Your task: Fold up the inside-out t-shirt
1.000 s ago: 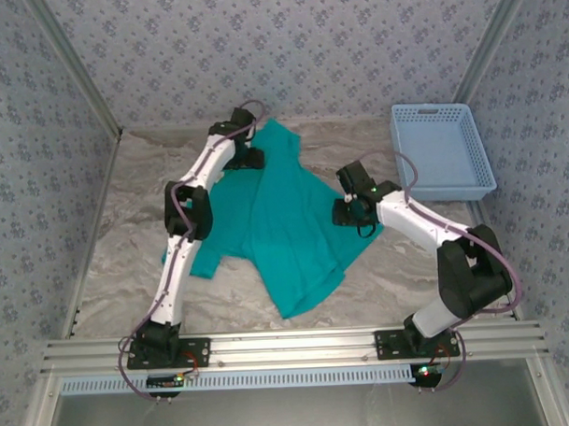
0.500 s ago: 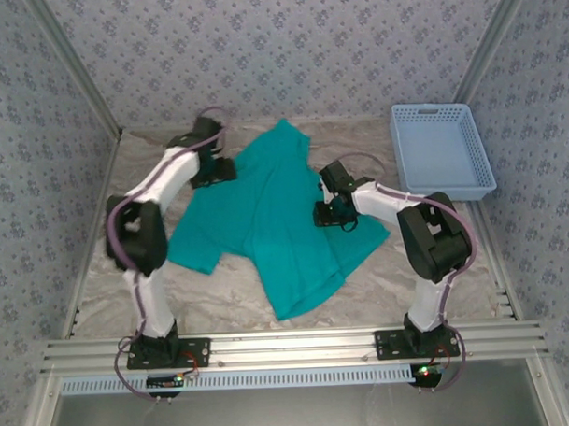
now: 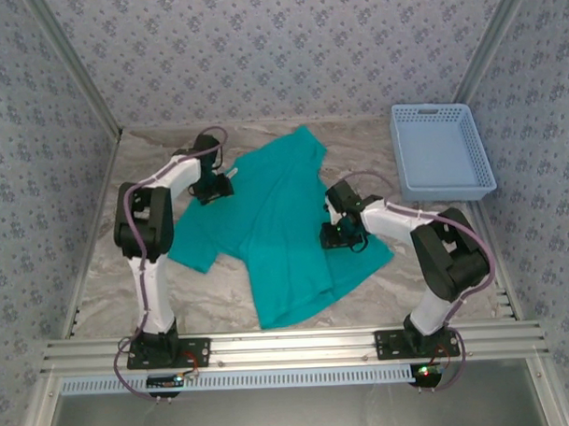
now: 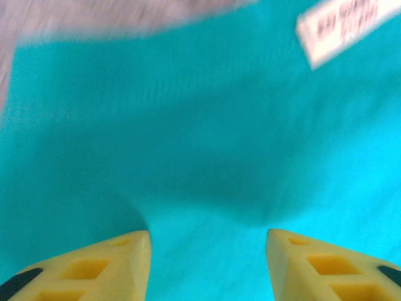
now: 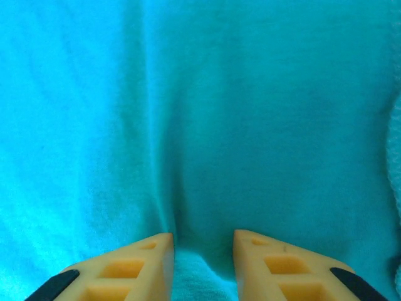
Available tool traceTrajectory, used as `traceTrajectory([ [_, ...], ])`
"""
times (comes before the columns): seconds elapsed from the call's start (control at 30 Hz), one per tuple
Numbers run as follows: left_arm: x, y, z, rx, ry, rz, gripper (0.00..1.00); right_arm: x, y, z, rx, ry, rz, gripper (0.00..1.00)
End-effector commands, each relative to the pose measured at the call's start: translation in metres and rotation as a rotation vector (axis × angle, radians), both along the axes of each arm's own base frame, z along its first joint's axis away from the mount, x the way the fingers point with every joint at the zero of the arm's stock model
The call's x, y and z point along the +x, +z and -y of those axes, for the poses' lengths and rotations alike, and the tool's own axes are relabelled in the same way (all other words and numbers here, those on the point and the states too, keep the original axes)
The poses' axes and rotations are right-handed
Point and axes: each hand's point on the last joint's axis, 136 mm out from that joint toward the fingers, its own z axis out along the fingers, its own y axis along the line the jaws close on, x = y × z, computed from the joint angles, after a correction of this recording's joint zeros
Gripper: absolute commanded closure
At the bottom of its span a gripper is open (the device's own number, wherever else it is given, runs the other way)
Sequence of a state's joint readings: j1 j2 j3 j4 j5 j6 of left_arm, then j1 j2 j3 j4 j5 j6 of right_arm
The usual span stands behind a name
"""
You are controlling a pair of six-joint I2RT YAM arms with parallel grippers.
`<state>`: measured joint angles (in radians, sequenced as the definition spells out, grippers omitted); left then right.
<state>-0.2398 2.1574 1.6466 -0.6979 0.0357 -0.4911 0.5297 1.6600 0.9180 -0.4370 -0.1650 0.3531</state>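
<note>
shirt (image 3: 276, 232) lay long axis far-to-near on table (image 3: 100, 275) | left gripper (image 3: 215, 189) half open at its far-left side, nothing pinched | right gripper (image 3: 340, 237) part open at its right side

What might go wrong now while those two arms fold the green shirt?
The right fingers are still open around only a small ridge of the t-shirt; it might slip free when lifted. The left fingers stand apart over flat cloth near the white tag, so they may close on nothing.
</note>
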Motion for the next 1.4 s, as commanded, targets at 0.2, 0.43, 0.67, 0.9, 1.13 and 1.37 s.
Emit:
traceTrajectory([
  [0.2, 0.067, -0.038, 0.008, 0.086, -0.124, -0.059, 0.68, -0.021, 0.003, -0.017, -0.018, -0.044, -0.026, 0.66],
  [0.43, 0.116, 0.015, 0.027, 0.028, -0.136, 0.142, 0.48, -0.012, 0.036, -0.014, -0.025, 0.023, 0.098, 0.54],
  [0.67, 0.106, 0.136, 0.045, 0.024, -0.266, 0.367, 0.35, -0.064, 0.066, -0.058, 0.026, 0.656, 0.289, 0.48],
  [0.9, -0.009, 0.157, 0.050, -0.023, -0.308, 0.270, 0.33, -0.107, 0.050, -0.095, 0.009, 1.234, 0.500, 0.41],
  [1.13, -0.125, 0.126, 0.031, -0.052, -0.261, 0.218, 0.30, -0.112, 0.037, -0.121, 0.029, 1.325, 0.612, 0.39],
  [1.37, -0.177, 0.124, 0.030, -0.079, -0.308, 0.428, 0.30, -0.087, 0.012, -0.143, -0.143, 1.332, 0.748, 0.65],
])
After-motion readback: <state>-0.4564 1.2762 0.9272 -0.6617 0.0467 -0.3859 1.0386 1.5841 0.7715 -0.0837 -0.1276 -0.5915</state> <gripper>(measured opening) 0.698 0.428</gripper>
